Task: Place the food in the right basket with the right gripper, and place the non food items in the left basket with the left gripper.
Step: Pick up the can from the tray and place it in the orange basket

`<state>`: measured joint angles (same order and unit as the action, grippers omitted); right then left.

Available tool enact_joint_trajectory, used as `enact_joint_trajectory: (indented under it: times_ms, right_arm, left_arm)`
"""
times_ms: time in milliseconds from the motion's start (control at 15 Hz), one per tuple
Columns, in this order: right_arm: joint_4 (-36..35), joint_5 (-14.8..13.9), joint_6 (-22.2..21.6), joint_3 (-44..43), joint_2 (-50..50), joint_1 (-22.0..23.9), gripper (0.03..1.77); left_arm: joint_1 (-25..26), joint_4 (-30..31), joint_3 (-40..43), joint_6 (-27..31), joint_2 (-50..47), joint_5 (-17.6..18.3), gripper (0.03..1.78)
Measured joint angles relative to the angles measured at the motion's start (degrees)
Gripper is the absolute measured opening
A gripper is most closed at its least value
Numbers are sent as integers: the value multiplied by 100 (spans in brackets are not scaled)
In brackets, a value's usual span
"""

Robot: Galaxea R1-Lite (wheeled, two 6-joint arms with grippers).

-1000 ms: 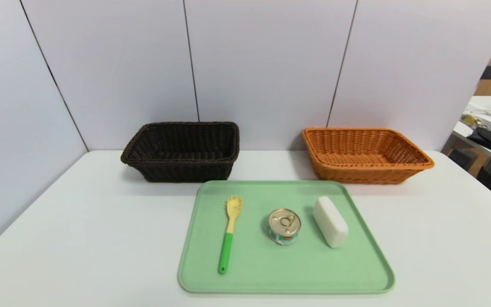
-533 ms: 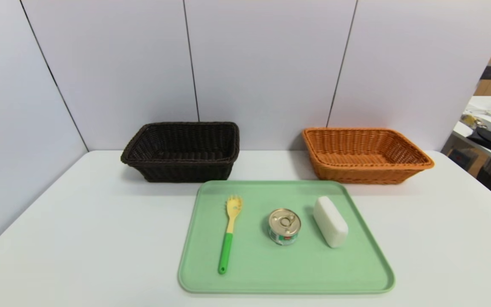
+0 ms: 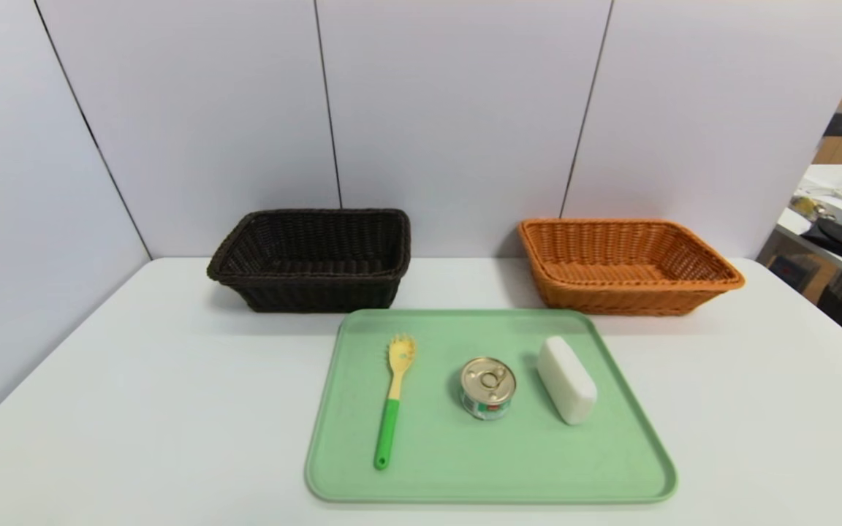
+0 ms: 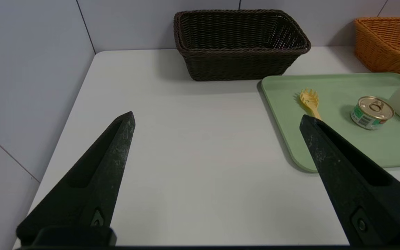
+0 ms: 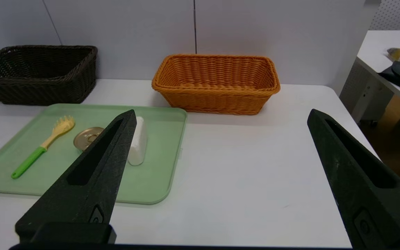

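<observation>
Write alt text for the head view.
A green tray on a white table holds, left to right, a pasta fork, a tin can and a white block. Behind it stand two empty baskets, dark brown on the left and orange on the right. No arm is in view.

Head cam high, front-on; wrist cams low, flanking; all share tray (image 3: 421, 467).

Your left gripper (image 4: 217, 119): fingers spread wide, holding nothing, raised | your right gripper (image 5: 221, 114): fingers spread wide, holding nothing, raised | neither arm shows from your head camera
</observation>
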<state>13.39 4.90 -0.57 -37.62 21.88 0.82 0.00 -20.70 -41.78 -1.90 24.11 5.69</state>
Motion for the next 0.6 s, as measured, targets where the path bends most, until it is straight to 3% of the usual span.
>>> enact_joint_trajectory:
  times_ms: [400, 600]
  right_arm:
    - [-134, 215, -41, -435, 1325, -77, 170]
    - [-606, 218, -124, -319, 1949, -104, 170]
  left_arm:
    - [41, 784, -108, -29, 1445, -230, 169]
    - [-77, 1713, 372, -263, 2096, -230, 169]
